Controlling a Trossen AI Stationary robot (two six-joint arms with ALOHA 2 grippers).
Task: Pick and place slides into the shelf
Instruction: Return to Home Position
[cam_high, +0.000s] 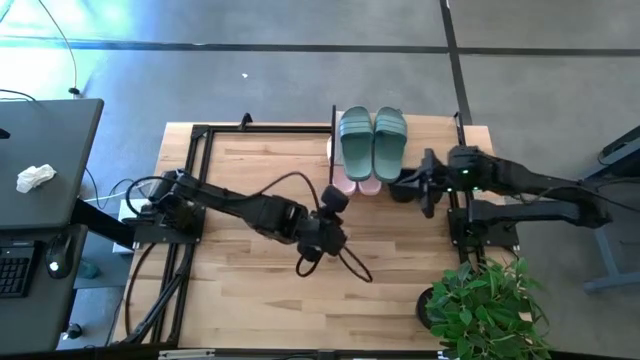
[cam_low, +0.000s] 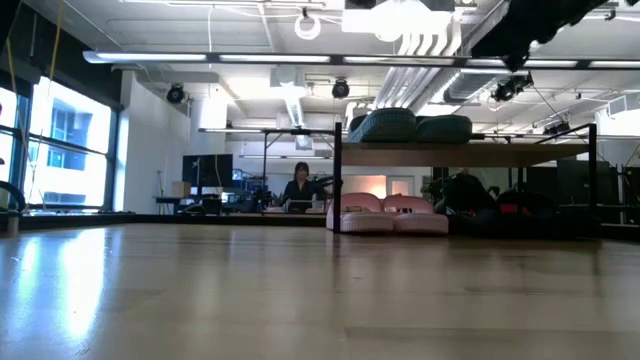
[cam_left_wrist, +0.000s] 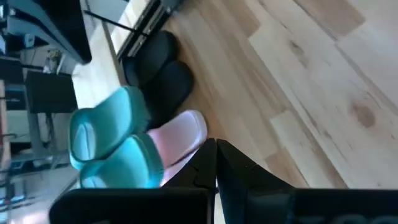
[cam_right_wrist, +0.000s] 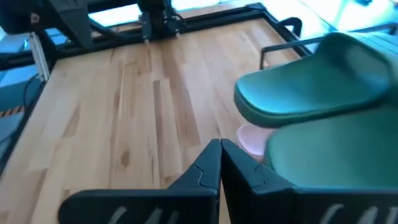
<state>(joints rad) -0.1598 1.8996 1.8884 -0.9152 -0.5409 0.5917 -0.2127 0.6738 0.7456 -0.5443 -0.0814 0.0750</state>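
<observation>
Carrying the left teal-green slide (cam_high: 355, 142) and the right teal-green slide (cam_high: 390, 142) on the light top board of the shelf (cam_low: 500, 156), side by side and touching, at the far side of the table (cam_high: 260, 300). Sheltering the left pale pink slide (cam_low: 362, 214) and the right pale pink slide (cam_low: 418, 214) underneath that board, toward its left end, pressed against each other, with their near ends peeking out past the board's near edge in the high view. Tucking the left black slide (cam_left_wrist: 177, 87) and the right black slide (cam_left_wrist: 151, 55) under the same board, just right of the pink pair, deep in shadow.

Hanging the left gripper (cam_high: 334, 198) in the air over the middle of the table, just on the near side of the shelf's left end, touching no slide. Pressing its two fingers (cam_left_wrist: 242, 174) together with nothing between them, as the left wrist view shows.

Reaching in from the right with the right gripper (cam_high: 428, 185), raised above the shelf's near right part, close to the black pair. Holding those fingers (cam_right_wrist: 239, 168) together as well, gripping nothing.

Laying the bare black metal frame (cam_high: 195, 170) on the left part of the table, well apart from all six slides. Standing a potted plant (cam_high: 480, 300) at the near right corner. Showing a person (cam_low: 300, 186) far off in the room beyond the table.
</observation>
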